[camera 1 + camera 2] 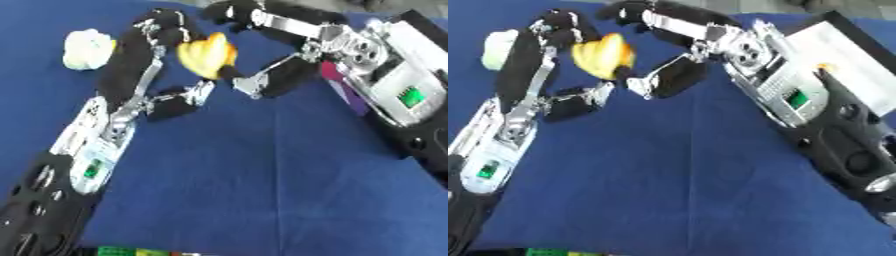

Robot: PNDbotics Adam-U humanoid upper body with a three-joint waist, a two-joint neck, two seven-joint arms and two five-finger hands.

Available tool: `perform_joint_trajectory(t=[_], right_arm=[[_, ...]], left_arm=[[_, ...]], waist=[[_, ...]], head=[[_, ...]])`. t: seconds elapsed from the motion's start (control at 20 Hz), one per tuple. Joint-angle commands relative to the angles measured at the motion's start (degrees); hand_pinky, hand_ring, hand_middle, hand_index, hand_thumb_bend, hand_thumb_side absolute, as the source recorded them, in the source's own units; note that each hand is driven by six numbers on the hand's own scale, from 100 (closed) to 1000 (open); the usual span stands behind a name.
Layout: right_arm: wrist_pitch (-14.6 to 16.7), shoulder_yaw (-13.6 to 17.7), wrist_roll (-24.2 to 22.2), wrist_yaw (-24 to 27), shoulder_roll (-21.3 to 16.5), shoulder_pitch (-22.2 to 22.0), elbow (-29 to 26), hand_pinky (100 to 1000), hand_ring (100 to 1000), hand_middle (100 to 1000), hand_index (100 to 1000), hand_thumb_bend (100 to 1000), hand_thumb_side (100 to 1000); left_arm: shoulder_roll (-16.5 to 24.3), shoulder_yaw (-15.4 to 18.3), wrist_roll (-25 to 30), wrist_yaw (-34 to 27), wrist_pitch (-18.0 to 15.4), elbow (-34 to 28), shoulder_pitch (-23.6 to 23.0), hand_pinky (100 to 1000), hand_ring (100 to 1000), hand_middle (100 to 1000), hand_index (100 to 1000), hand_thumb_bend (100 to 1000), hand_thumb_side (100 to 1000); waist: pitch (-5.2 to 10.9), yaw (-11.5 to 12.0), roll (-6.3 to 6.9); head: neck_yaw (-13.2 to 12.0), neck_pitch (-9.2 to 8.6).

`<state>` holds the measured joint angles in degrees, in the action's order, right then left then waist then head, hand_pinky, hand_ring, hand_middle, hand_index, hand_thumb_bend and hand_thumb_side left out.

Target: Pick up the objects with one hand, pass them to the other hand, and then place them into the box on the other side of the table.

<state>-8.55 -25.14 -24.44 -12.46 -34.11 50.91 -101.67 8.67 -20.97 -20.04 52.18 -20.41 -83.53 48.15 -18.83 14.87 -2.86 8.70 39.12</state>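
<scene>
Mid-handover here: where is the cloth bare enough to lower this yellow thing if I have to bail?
The widest bare blue cloth lies near you, between the two forearms. It is crowded at the far middle, where the left robot hand and right robot hand meet round the yellow object, with a white object at far left.

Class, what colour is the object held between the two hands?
Yellow with some orange: the object shows best in the left eye view.

Matt blue cloth (262,165) covers the table; the yellow object (206,54) looks smooth.
</scene>
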Motion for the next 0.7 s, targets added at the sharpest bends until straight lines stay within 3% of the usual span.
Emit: perform_joint_trajectory(t=[0.05, 0.25, 0.5, 0.6, 0.7], right_arm=[[-0.11, 0.28, -0.66, -1.39, -0.3, 0.8, 1.18, 950, 1000, 1000, 1000, 100, 283], [-1.5, 0.17, -0.92, -0.87, 0.41, 0.85, 2.5, 929, 1000, 998, 991, 100, 271], [-4.3, 0.32, 0.94, 4.89, 0.88, 0.88, 2.26, 905, 1000, 760, 790, 100, 100], [-5.49, 0.39, 2.18, 8.61, 0.9, 0.86, 1.79, 898, 1000, 662, 702, 100, 100], [-6.82, 0.37, 3.1, 11.51, 0.86, 0.85, 1.63, 898, 1000, 622, 666, 100, 100]], left_arm=[[0.04, -0.67, -1.26, -0.13, -0.16, -2.33, 1.37, 754, 588, 501, 593, 100, 198], [-0.38, -1.23, -2.04, 0.04, -0.67, -2.42, 1.52, 751, 586, 500, 591, 100, 186], [-0.94, -1.41, -1.82, 1.27, -0.92, -1.61, 1.79, 751, 593, 504, 599, 100, 181], [-1.11, -1.39, -1.62, 1.84, -0.96, -1.05, 1.82, 755, 601, 516, 621, 100, 137], [-1.22, -1.41, -1.34, 2.36, -0.91, -0.6, 1.81, 759, 611, 532, 651, 100, 100]], waist=[[0.99, 0.1, 0.21], [0.94, 0.3, 0.15], [0.95, 0.33, 0.06], [0.93, 0.3, 0.05], [0.9, 0.27, 0.08]], head=[[0.41, -0.46], [0.84, -0.42], [0.92, -0.31], [0.99, -0.28], [1.05, -0.32]])
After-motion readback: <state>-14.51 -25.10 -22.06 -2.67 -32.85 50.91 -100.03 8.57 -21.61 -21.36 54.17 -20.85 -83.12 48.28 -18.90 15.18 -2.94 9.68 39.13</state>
